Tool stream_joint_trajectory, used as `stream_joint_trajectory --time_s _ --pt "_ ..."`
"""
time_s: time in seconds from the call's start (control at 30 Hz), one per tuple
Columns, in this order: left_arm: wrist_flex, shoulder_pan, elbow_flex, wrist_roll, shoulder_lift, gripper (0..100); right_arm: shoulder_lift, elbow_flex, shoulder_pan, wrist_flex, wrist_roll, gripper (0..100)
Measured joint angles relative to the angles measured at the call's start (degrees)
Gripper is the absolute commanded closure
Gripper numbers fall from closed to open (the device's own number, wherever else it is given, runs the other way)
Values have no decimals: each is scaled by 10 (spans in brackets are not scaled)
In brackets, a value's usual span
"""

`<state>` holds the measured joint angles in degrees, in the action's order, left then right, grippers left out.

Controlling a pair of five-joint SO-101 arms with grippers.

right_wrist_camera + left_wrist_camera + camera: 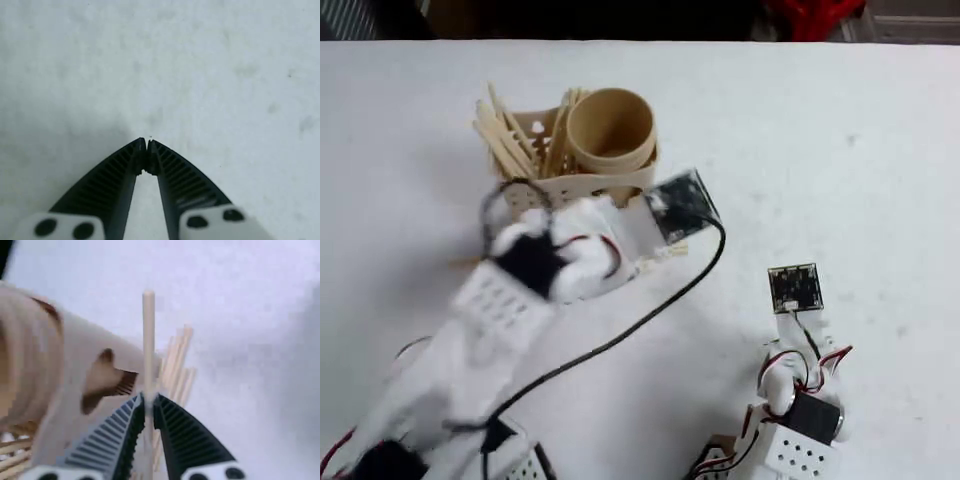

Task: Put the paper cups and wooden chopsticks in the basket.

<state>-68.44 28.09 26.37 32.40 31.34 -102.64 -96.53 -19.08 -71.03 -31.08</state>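
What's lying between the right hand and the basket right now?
High view: table with loose chopsticks on it before the basket, crossed by the left arm's black cable and wrist camera.

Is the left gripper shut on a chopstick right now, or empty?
Shut on one. In the left wrist view the left gripper is clamped on a single wooden chopstick, which sticks out past its tips.

The right gripper (146, 145), jaws closed together, above the white table (210, 70)
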Motion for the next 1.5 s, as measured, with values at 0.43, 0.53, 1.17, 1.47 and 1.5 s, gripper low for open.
stream_joint_trajectory --time_s 0.43,0.53,1.17,1.47,1.5 --pt "94 -106 -313 -167 120 976 0 0 0 0 0 981" --pt "174 -138 -302 -215 116 976 0 0 0 0 0 981" --pt "318 -239 -250 -339 -98 976 0 0 0 0 0 981" --pt "273 -264 -249 -344 -110 849 0 0 0 0 0 981" --pt "262 -262 -249 -344 -110 862 0 0 0 0 0 981"
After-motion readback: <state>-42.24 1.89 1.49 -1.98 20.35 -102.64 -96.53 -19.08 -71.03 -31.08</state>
